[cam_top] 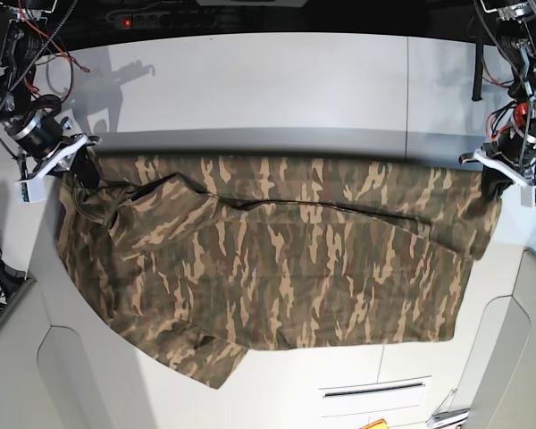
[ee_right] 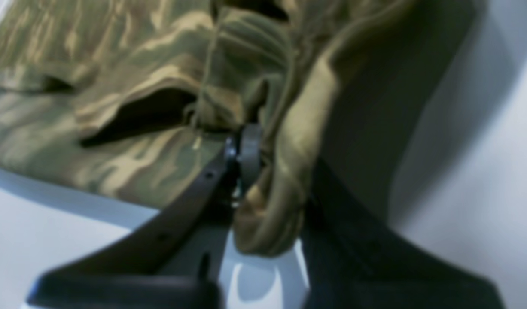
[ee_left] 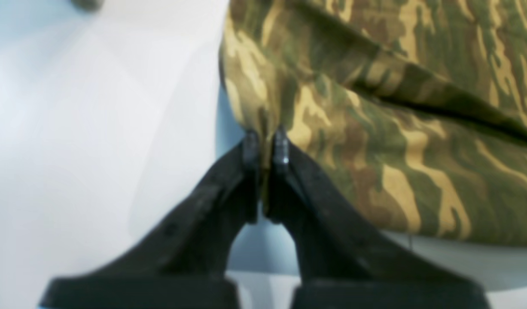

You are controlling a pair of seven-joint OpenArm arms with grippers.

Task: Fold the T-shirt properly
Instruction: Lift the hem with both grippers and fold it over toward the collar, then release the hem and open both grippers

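Observation:
The camouflage T-shirt [cam_top: 277, 259] lies spread across the white table, its upper edge pulled taut between both arms. My left gripper [cam_top: 498, 181] is at the shirt's right corner in the base view. Up close, its black jaws [ee_left: 266, 143] are shut on a thin fold of the cloth [ee_left: 375, 111]. My right gripper [cam_top: 82, 167] is at the shirt's left corner. In the right wrist view the right gripper [ee_right: 267, 165] is shut on a thick bunch of fabric [ee_right: 284, 141], which hides one finger. The collar does not show.
The white table [cam_top: 250, 89] runs back to a thin dark edge, with loose cables by both arm bases. The front of the table has panel seams and a narrow slot [cam_top: 371, 391]. A small orange object [cam_top: 375, 424] sits at the bottom edge.

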